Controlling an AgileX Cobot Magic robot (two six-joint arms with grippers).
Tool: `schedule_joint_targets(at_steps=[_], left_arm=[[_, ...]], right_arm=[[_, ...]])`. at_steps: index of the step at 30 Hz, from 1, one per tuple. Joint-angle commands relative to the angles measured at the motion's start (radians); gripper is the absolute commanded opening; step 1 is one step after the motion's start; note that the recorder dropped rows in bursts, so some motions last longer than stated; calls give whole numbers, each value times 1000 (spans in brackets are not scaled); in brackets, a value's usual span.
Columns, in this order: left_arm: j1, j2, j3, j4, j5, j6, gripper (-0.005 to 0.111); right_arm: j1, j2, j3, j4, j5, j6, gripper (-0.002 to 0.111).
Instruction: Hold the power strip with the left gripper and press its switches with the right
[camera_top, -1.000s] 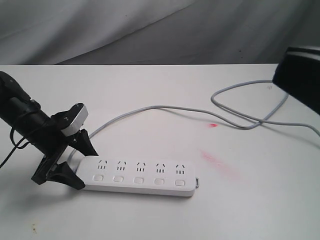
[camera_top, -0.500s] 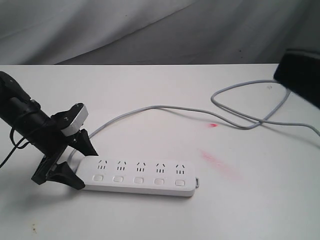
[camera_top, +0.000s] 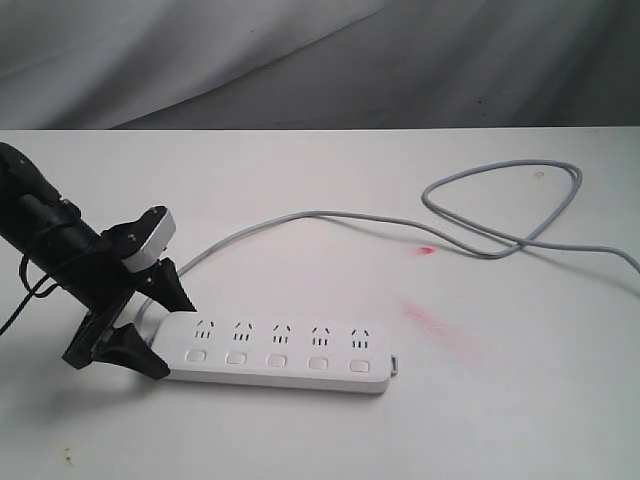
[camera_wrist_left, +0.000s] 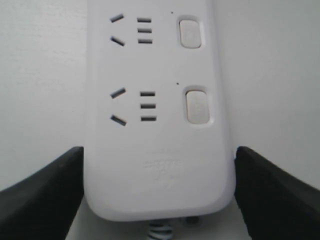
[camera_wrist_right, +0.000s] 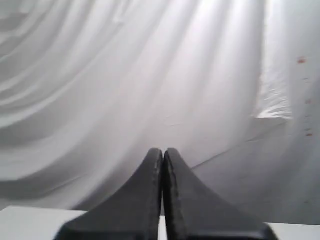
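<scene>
five rounded-square switches (camera_top: 278, 359) | white power strip (camera_top: 275, 379) — left tool (camera_top: 172, 335) grips

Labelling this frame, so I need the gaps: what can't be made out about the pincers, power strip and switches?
Right pincer: outside exterior view; its wrist view shows only curtain.
Switches: on or off, too small; left wrist view crops three.
Cord: plug end leaves exterior view's right edge.
Left pincer: flanks power strip; actual pressing unclear.
</scene>
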Motion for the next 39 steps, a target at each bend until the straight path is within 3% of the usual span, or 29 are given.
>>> schedule_joint_targets(at_steps=[1, 17, 21, 26, 29, 39], left_arm=[[0, -4, -1, -3, 7, 3, 54], [0, -4, -1, -3, 7, 3, 54], [0, -4, -1, -3, 7, 3, 54], [0, -4, -1, -3, 7, 3, 54], [0, -4, -1, -3, 7, 3, 54], [0, -4, -1, -3, 7, 3, 54]], right_arm=[[-94, -51, 5, -63, -52, 4, 0], [-132, -81, 5, -227, -221, 23, 0], [-132, -81, 5, -416, -284, 337, 0], [-132, -81, 5, -1057, -238, 1152, 0], [-132, -81, 5, -1305, -183, 1431, 0], [-132, -81, 5, -1421, -33, 1485, 0]])
